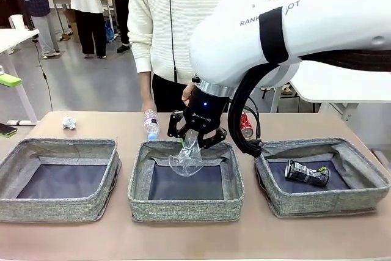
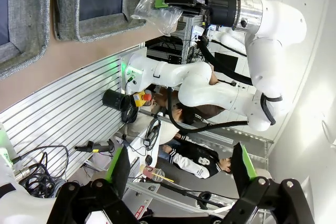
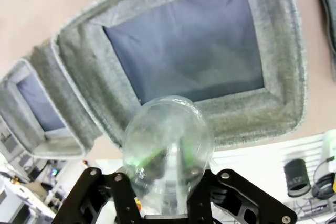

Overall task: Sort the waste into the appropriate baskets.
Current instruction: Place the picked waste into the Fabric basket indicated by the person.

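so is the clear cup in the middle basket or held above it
Held above it: the right gripper is shut on the clear plastic cup, hanging over the middle basket.

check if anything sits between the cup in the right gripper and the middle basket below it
Nothing visible does. The clear plastic cup, held in the right gripper, hangs over the middle basket, with only open air down to its dark floor. The bottle and red can sit behind the basket.

The glossy white right arm point(image 1: 317, 22), banded in black, carries a looping black cable point(image 1: 240, 117) and blue-lit black gripper point(image 1: 194, 141).
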